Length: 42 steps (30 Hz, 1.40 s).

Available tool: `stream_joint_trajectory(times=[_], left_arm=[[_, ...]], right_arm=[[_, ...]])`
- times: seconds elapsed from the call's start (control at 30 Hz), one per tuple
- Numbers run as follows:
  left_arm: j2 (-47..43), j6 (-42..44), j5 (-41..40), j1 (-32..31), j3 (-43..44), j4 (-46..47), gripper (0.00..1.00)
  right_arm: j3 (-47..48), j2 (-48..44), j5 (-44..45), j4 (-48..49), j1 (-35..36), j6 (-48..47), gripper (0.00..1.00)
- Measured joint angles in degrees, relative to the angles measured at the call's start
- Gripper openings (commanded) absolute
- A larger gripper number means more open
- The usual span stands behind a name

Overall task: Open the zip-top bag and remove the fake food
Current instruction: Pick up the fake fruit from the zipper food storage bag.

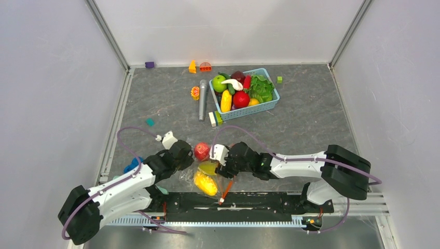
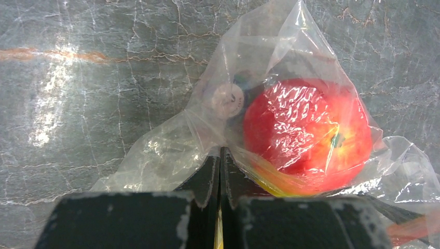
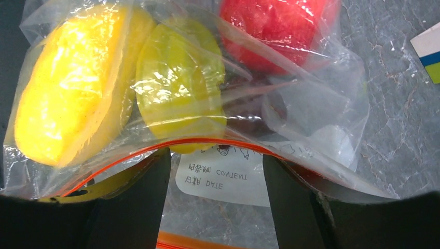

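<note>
While the two arms lean in from either side, the zip-top bag lies on the grey tabletop just ahead of their bases, between the two end effectors. The left end effector is pressed fully shut, pinching a fold of the clear film beside the red fruit. The right end effector stands wide apart. Its fingers straddle the bag's white label and grip nothing that I can make out. On that label "DATE" and "CONTENT" can be read, upside down from the wrist; the handwriting beside them is too small.

Inside sit the red fruit, a yellow-green piece and a yellow piece. The bag's long axis runs away from the arms, with the red fruit at the far end and the orange-red zip strip along the right side, its near tip over the black base rail.

Well apart, at the far side, a light-blue basket holds a green apple, lettuce and other toy produce. A silver cylinder lies just to its left.
</note>
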Motion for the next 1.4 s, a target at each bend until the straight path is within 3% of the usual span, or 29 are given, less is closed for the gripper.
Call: stream_joint_trajectory(times=[0.43,0.83,1.4], left_arm=[[5.1,0.1,0.9,0.0,0.0,4.1,0.02],[9.9,0.4,1.9,0.0,0.1,7.8,0.02],[11.8,0.6,2.4,0.3,0.1,10.8,0.02]], right_arm=[[3.3,2.9,-3.7,0.0,0.9,-2.3,0.77],[7.4,8.1,-5.4,1.0,1.8,-2.3,0.75],[9.7,13.5,-6.2,3.6,1.9,-1.4,0.52]])
